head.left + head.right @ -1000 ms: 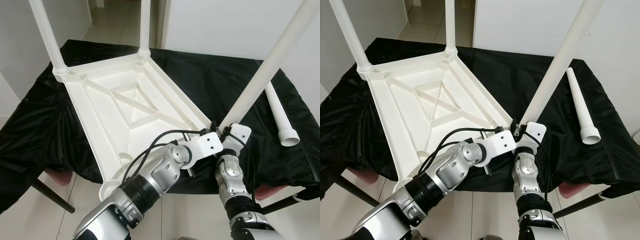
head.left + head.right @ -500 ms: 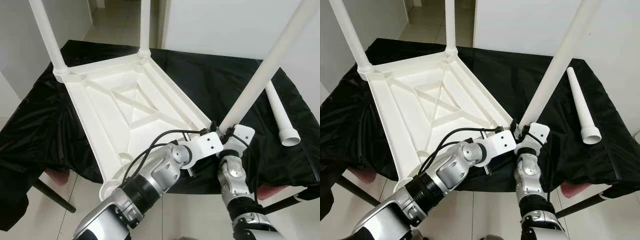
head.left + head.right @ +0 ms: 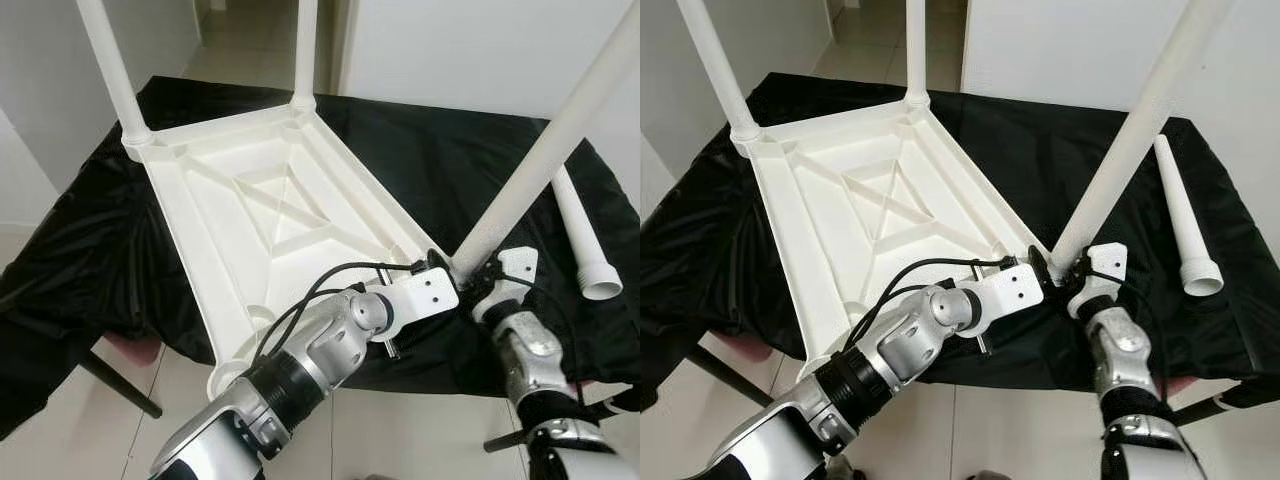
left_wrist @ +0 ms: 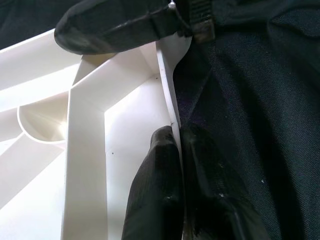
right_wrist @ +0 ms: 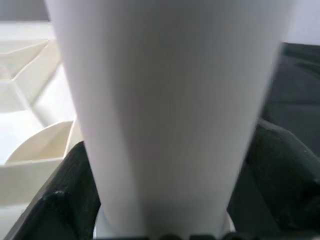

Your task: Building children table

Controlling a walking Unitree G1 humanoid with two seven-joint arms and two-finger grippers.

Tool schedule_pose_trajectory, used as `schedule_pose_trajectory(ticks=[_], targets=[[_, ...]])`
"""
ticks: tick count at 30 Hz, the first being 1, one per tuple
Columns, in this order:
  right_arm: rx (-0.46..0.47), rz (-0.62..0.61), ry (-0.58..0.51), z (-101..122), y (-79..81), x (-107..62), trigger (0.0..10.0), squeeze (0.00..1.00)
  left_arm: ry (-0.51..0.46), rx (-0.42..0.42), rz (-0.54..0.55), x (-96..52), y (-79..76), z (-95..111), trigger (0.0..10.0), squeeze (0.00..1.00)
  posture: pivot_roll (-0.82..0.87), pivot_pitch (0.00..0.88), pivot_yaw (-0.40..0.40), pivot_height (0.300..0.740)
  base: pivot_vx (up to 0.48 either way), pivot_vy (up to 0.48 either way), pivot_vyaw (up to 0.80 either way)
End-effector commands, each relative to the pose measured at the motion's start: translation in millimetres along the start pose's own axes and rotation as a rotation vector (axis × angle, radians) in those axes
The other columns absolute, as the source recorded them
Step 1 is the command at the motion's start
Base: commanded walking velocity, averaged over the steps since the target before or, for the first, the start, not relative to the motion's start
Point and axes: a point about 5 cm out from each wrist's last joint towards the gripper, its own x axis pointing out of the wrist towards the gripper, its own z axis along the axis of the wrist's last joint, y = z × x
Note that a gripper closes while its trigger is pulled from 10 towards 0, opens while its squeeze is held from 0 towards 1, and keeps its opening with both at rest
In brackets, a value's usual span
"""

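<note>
The white plastic children's tabletop [image 3: 270, 210] lies upside down, ribs up, on the black-cloth-covered counter [image 3: 420, 150], its near end hanging over the counter's front edge, and we have a long white plastic table leg [image 3: 545, 150] standing at the tabletop's near right corner, at about 4 o'clock from its middle. Our right end effector [image 5: 165, 220] wraps the foot of that leg with a finger on each side, closed on it, while our left end effector [image 4: 175, 150] is pinched shut on the thin white edge of the tabletop just beside that corner, steadying it. To do this step well, we judge the leg must stay about upright in its socket, as it stands now; we press or turn it home along its own axis while the left end effector keeps the tabletop from sliding or tipping off the edge. Two white legs [image 3: 112, 70] already stand in the far corners, at 10 and 12 o'clock. A fourth, loose white tapered leg [image 3: 1182, 220] lies on the cloth at 3 o'clock, near our right arm but apart from it. The near left corner socket [image 3: 228, 378] is bare and overhangs the tiled floor [image 3: 180, 400], so a hard push could tip the tabletop.
</note>
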Motion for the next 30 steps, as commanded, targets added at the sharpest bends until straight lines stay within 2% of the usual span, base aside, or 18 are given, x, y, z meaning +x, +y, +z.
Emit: schedule_pose_trajectory(ticks=[1, 7, 17, 18, 21, 22, 23, 30], targets=[[0.019, 0.016, 0.188, -33, -3.2, -22.7, 10.0, 0.00, 0.000, 0.035, -0.054, 2.1, -8.0, 5, 10.0, 0.00, 0.00, 0.015, 0.010, 0.740, 0.000, 0.000, 0.00], [-0.001, 0.182, 0.222, -30, -2.4, -19.9, 10.0, 0.00, -0.001, 0.044, -0.061, 1.9, -7.5, 4, 10.0, 0.00, 0.00, 0.012, 0.018, 0.740, 0.000, 0.000, 0.00], [0.056, 0.241, 0.254, -34, -1.5, -19.6, 10.0, 0.00, 0.000, 0.050, -0.063, 1.4, -8.0, 4, 10.0, 0.00, 0.01, 0.011, 0.020, 0.740, 0.000, 0.000, 0.00], [0.070, 0.244, 0.258, -35, -1.8, -20.3, 5.7, 0.00, 0.000, 0.050, -0.064, 1.4, -8.3, 4, 10.0, 0.00, 0.01, 0.010, 0.019, 0.740, 0.000, 0.000, 0.00], [0.079, 0.246, 0.261, -35, -2.0, -20.8, 5.7, 0.00, 0.000, 0.050, -0.064, 1.3, -8.5, 4, 10.0, 0.00, 0.01, 0.010, 0.019, 0.740, 0.000, 0.000, 0.00], [0.087, 0.247, 0.260, -36, -2.3, -21.3, 4.3, 0.00, 0.000, 0.051, -0.065, 1.2, -8.7, 4, 10.0, 0.00, 0.01, 0.015, 0.019, 0.740, 0.000, 0.000, 0.00], [0.101, 0.250, 0.265, -37, -2.4, -22.9, 0.0, 0.00, 0.000, 0.051, -0.065, 1.2, -8.9, 4, 10.0, 0.00, 0.01, 0.015, 0.019, 0.740, 0.000, 0.000, 0.00], [0.156, 0.241, 0.272, -43, -2.4, -29.4, 0.0, 0.00, 0.002, 0.050, -0.060, 1.4, -6.7, 4, 10.0, 0.00, 0.01, 0.022, 0.018, 0.740, 0.000, 0.000, 0.00]])
